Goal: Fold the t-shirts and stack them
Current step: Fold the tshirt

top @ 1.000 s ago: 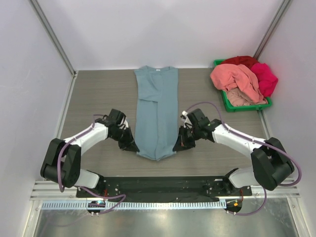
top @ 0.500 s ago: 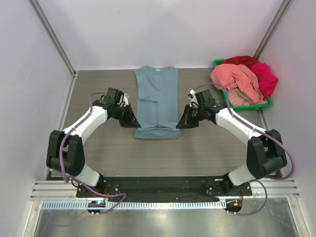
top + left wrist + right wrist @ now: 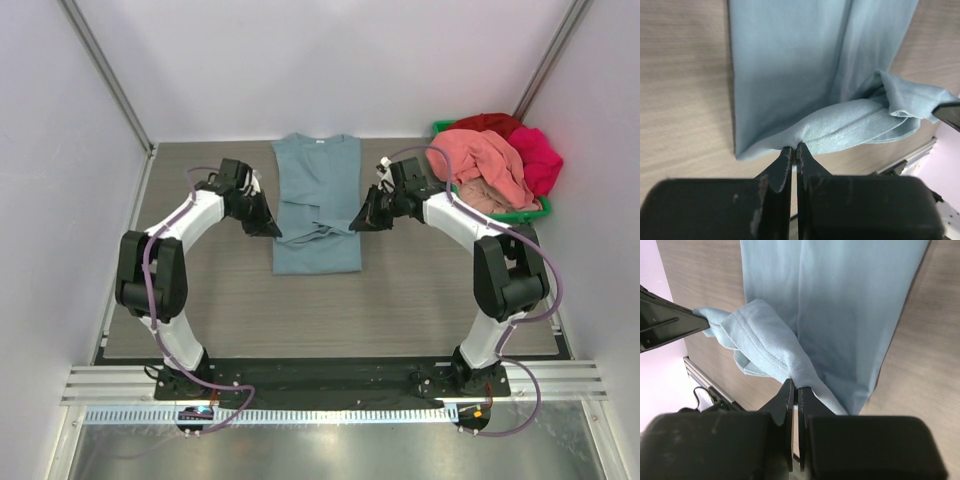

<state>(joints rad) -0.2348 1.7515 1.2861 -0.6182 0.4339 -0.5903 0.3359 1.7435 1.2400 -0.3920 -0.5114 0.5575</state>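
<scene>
1. Grey-brown table (image 3: 200, 300) carries the blue-grey shirt (image 3: 317, 190) lengthwise at its middle, with the near hem lifted and doubled toward 12 o'clock.
2. At the shirt's 9 o'clock edge, the left gripper (image 3: 792, 150) is pinched tight on the hem. Only its wrist view shows the stitched edge between the fingers.
3. At 3 o'clock, the right gripper (image 3: 794, 386) clamps the hem likewise.
4. Only the overhead view shows the green bin (image 3: 497, 218) at 2 o'clock, heaped with a salmon shirt (image 3: 480, 160), magenta shirt (image 3: 538, 158) and red shirt (image 3: 490, 122).
</scene>
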